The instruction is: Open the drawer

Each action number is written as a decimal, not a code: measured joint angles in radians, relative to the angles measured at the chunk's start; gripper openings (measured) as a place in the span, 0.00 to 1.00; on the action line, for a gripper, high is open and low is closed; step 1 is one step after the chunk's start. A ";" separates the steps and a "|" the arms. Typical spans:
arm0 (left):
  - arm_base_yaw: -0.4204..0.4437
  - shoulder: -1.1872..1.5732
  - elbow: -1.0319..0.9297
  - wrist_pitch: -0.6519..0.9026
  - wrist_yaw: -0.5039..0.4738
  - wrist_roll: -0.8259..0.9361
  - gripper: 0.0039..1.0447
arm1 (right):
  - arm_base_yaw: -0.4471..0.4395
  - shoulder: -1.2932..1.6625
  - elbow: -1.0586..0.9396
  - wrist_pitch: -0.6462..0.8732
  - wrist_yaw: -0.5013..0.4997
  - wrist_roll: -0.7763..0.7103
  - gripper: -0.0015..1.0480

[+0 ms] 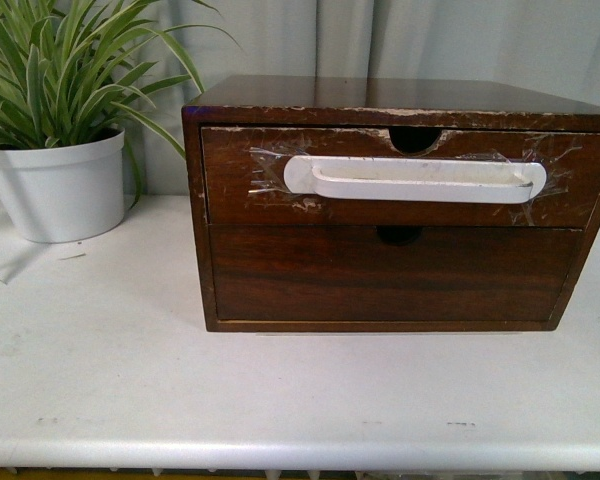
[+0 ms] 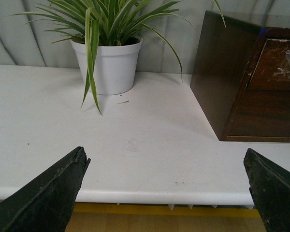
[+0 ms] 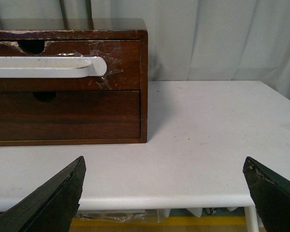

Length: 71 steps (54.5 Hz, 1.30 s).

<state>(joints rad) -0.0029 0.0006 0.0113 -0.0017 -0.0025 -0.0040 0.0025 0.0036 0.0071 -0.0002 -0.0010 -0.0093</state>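
The drawer [image 1: 230, 170] is the upper one of a dark wooden cabinet [image 1: 380, 98] on the white table [image 1: 130, 380]. It looks shut, flush with the cabinet front. Its long white handle [image 1: 415, 180] is held on with clear tape, below a half-round notch [image 1: 414, 138]. The right wrist view shows the drawer [image 3: 125, 53] and the handle's end [image 3: 48, 66]. A corner of the drawer [image 2: 275, 63] appears in the left wrist view. My left gripper [image 2: 166, 166] and right gripper [image 3: 164, 171] are both open, empty, back at the table's front edge. Neither arm appears in the front view.
A plain lower drawer [image 1: 395, 275] without a handle sits under the first. A white pot with a striped green plant [image 1: 60, 185] stands left of the cabinet. A grey curtain [image 1: 380, 40] hangs behind. The table's front edge [image 1: 300, 455] is near the camera.
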 joint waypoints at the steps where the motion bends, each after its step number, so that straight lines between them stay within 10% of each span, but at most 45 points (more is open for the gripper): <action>1: 0.000 0.000 0.000 0.000 0.000 0.000 0.94 | 0.000 0.000 0.000 0.000 0.000 0.000 0.91; 71: 0.000 0.000 0.000 0.000 0.000 0.000 0.94 | 0.000 0.000 0.000 0.000 0.000 0.000 0.91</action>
<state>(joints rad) -0.0029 0.0006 0.0113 -0.0013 -0.0021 -0.0040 0.0025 0.0036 0.0071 -0.0002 -0.0010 -0.0093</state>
